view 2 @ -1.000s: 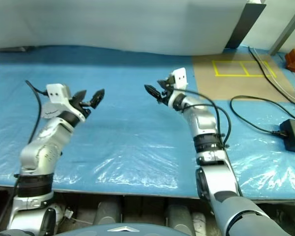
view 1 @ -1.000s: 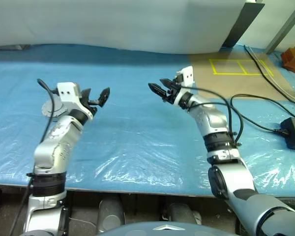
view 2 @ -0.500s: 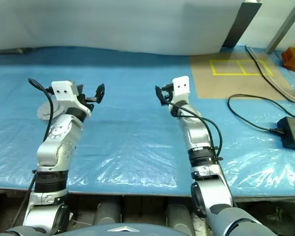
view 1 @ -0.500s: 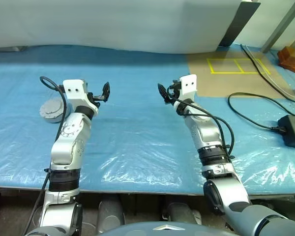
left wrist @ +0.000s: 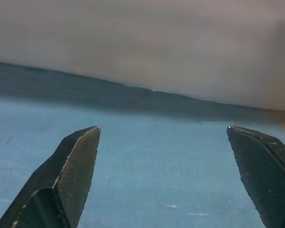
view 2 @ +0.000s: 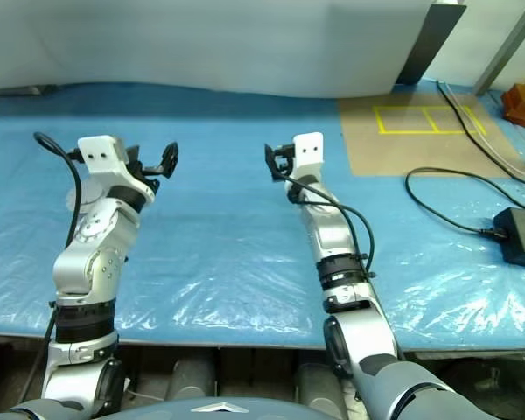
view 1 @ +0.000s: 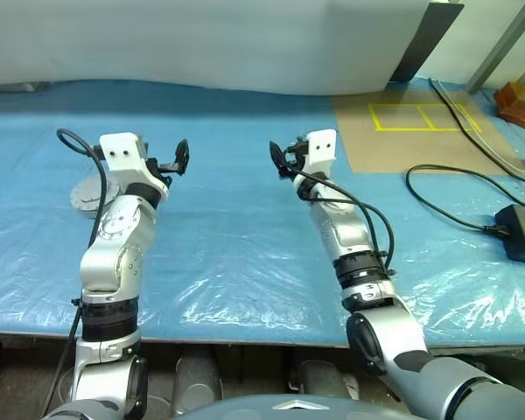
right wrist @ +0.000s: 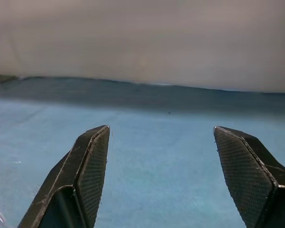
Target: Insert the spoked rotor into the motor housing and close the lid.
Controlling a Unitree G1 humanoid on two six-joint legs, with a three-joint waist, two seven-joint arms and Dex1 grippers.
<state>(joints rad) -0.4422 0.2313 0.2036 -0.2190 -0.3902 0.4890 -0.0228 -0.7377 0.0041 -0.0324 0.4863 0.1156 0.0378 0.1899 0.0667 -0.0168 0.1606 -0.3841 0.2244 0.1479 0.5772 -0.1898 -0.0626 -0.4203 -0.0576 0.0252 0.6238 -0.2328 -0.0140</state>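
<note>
Both arms now point forward. The left gripper [view 1: 171, 158] and right gripper [view 1: 283, 157] are spread wide, holding nothing. A grey round part [view 1: 86, 196], maybe the lid, lies at the middle left, half hidden behind the left arm, so nothing is picked up yet.

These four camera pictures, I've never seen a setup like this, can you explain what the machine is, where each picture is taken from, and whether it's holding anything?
This is a humanoid robot with two arms, each ending in a hand of two black fingers. The two wide pictures come from cameras in its head, looking down over its arms. The two close-ups come from cameras on its wrists, looking out between the fingers. The left hand and the right hand are both raised, open and empty. Below them is a table covered in blue plastic sheet. A round grey disc lies behind the left arm, mostly hidden, so I can't say which part it is. A black cable and black box lie on the right.
</note>
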